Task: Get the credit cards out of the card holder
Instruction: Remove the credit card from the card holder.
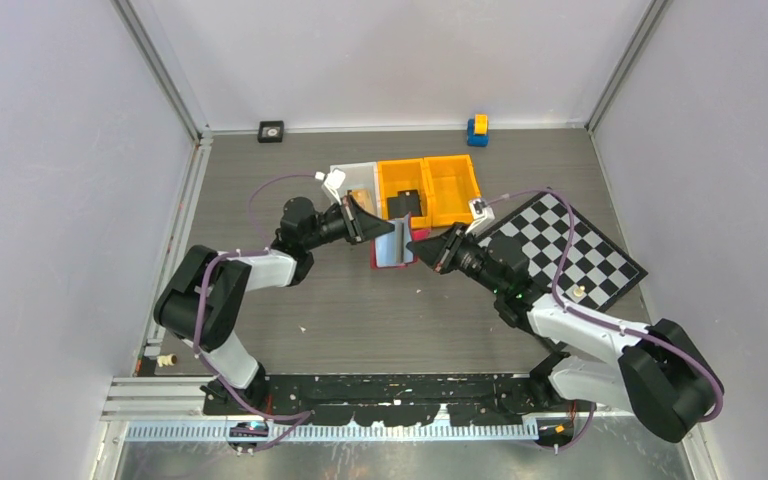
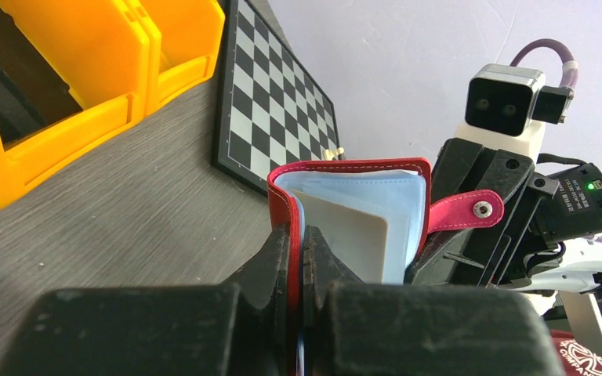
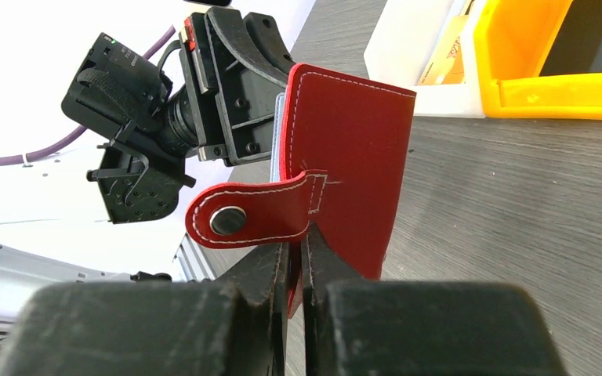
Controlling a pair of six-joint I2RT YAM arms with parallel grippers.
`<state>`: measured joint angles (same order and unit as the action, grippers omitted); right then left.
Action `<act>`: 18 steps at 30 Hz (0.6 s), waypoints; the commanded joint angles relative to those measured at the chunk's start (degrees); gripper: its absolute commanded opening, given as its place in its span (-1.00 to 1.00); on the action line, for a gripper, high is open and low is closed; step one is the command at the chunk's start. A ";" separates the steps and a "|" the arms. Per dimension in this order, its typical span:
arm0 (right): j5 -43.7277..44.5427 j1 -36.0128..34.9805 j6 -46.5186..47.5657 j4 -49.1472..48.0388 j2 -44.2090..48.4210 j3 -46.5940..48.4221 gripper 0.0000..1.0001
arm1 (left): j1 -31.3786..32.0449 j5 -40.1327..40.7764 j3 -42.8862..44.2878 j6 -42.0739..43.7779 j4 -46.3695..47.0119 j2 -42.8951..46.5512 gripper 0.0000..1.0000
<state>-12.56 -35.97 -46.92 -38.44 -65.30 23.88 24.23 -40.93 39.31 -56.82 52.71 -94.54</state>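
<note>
Left gripper [image 2: 298, 239], clenched on one red cover of the card holder [image 3: 353, 141], faces right gripper [image 3: 298, 251], clenched on the snap-tab cover, holding it spread upright between them; a tan credit card [image 2: 353, 231] stands sleeved just beside the left gripper, nearer that arm.

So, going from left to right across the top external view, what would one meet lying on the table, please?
Small black square object, white bin, orange bins, chequered board.

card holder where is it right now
Top view: the card holder is mid-table, pinched between the left gripper and right gripper, in front of the orange bins, left of the chequered board.
</note>
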 commanded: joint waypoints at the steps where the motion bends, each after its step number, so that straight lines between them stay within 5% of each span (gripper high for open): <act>1: -0.72 -0.66 0.59 -0.54 1.48 3.10 -0.99 | 0.56 -0.94 2.64 -0.40 3.72 -0.15 -1.00; 6: 3.32 -0.68 1.74 5.29 4.57 3.49 -0.99 | 0.56 -1.60 3.13 -0.53 3.72 -0.87 -0.97; 18: 14.57 -0.67 2.26 16.87 17.37 0.91 -0.99 | -0.23 -2.93 2.40 -3.84 8.82 -2.42 -0.39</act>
<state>-2.35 -36.29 -45.71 -22.59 -50.68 24.80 24.34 -41.91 40.34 -58.59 55.05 -95.55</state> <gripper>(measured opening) 0.107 0.274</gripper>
